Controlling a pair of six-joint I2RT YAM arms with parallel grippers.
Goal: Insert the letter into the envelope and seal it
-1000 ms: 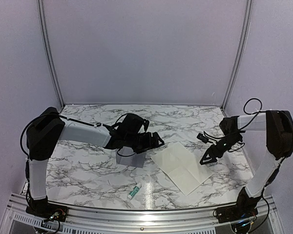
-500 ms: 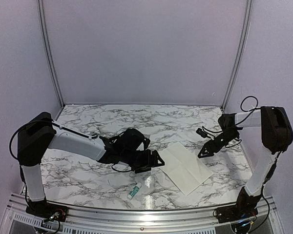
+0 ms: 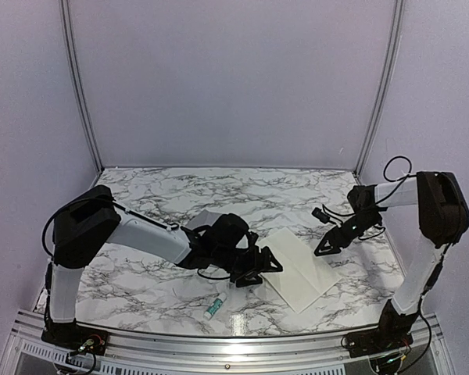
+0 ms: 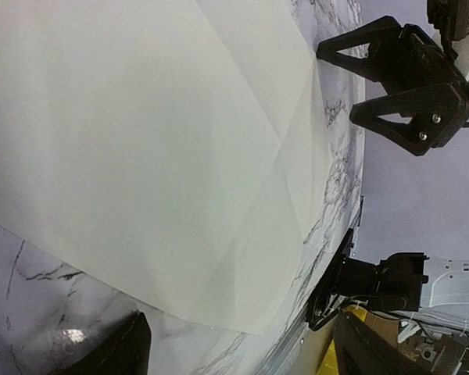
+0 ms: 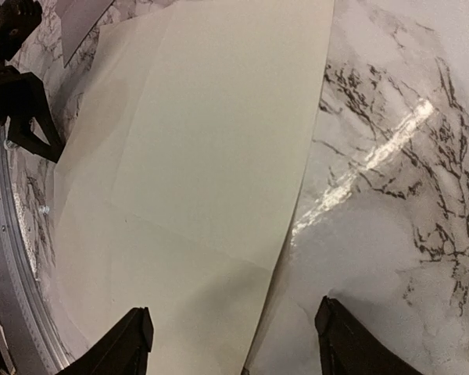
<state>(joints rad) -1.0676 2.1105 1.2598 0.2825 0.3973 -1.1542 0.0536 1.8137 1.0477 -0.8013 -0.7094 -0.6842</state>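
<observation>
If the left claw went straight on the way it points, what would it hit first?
Most likely the letter: the left gripper points at its near edge, though it may skim over it.

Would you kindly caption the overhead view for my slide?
Open left gripper and open right gripper flank the creased letter on the marble table, the grey envelope lying beyond the left arm.

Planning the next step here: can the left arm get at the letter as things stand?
Probably yes. The left gripper, fingers open, is right at the edge of the letter. Nothing lies on top of it, and the right gripper is over the opposite side, out of the path.
</observation>
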